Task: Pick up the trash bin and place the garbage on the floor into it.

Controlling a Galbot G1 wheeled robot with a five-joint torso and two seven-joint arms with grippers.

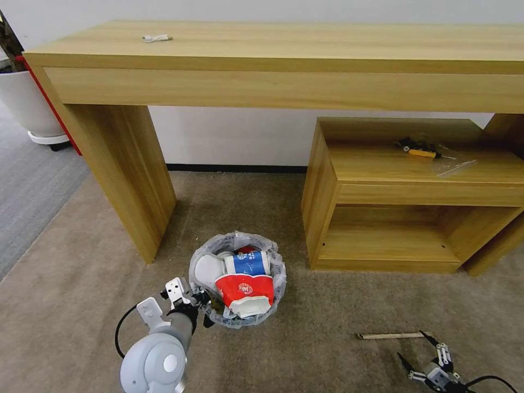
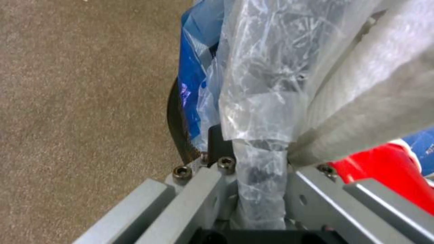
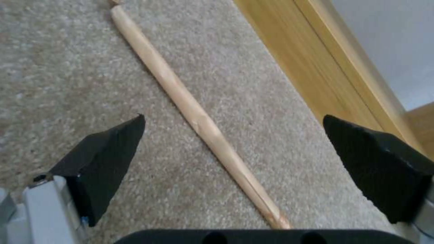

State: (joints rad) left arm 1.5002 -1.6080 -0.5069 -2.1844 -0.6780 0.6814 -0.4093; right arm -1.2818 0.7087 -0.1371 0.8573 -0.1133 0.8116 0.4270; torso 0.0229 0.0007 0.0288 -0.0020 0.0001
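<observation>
Your left gripper (image 1: 192, 304) is clamped on the near rim of the bin (image 1: 238, 322), bag liner pinched between its fingers, as the left wrist view shows. The bin sits on the floor (image 1: 82, 284) in front of the table (image 1: 273, 49), already packed with a red wrapper (image 1: 244, 289), a blue-white cup (image 1: 248, 263) and white pieces. The last loose piece looks to be the stick (image 1: 394, 335), flat on the carpet to the bin's right. Your right gripper (image 1: 419, 351) hangs just near it, jaws spread wide and empty, the stick running between them in the right wrist view. Its long axis lies left-right across your front, roughly parallel to the shelf unit (image 1: 393, 196). Next move likely calls for dropping straight down and closing across the stick, not along it.
</observation>
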